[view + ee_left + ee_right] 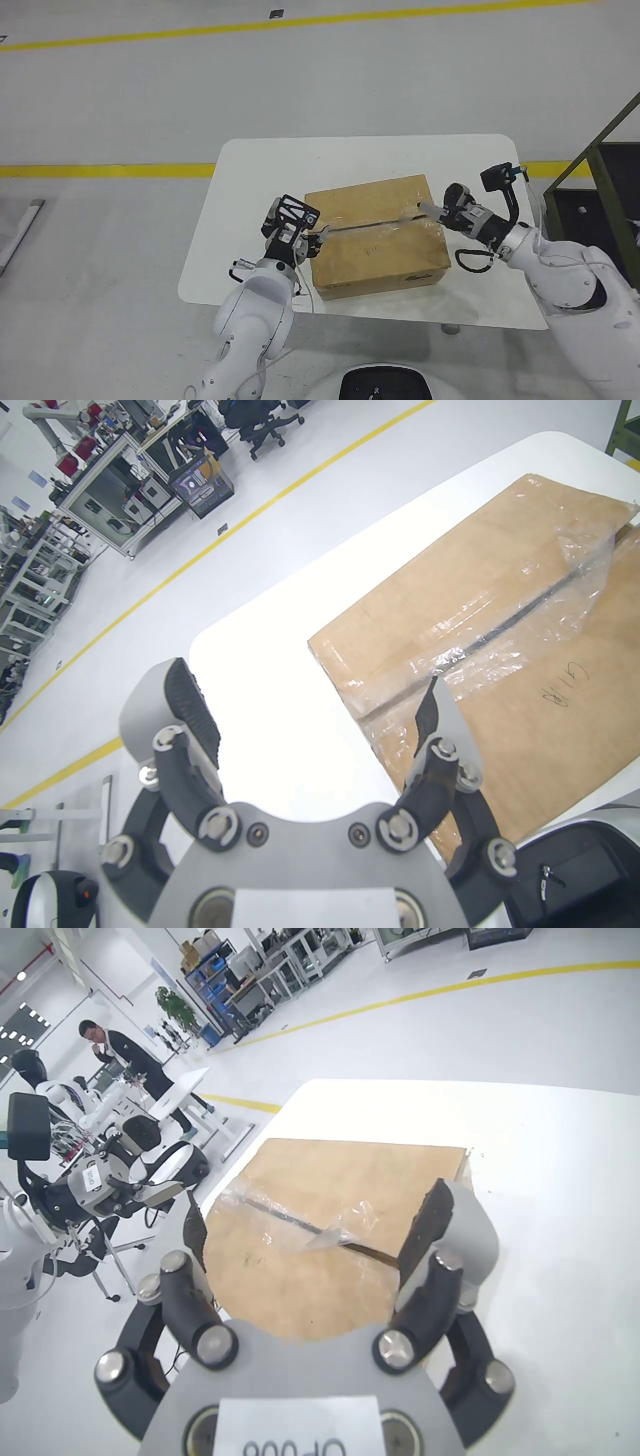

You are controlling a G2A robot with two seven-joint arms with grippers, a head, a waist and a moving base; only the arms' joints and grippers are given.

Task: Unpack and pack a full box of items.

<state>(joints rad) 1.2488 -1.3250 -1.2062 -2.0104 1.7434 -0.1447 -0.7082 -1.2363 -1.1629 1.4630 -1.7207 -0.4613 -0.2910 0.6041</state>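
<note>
A shut cardboard box (375, 250) lies in the middle of the white table (260, 170). Clear tape (505, 625) runs along its top seam, wrinkled and partly lifted. My left gripper (310, 232) hovers open at the box's left end, one finger (440, 710) over the seam's end and the other (192, 705) over bare table. My right gripper (432, 210) is open at the box's right end. A peeled-up flap of tape (332, 1233) stands between its fingers (430, 1223) without being pinched. The box (325, 1173) has its flaps closed, so its contents are hidden.
A dark green metal frame (600, 190) stands off the table's right side. Bare tabletop lies behind and to the left of the box. The left gripper (150, 1193) shows beyond the box in the right wrist view.
</note>
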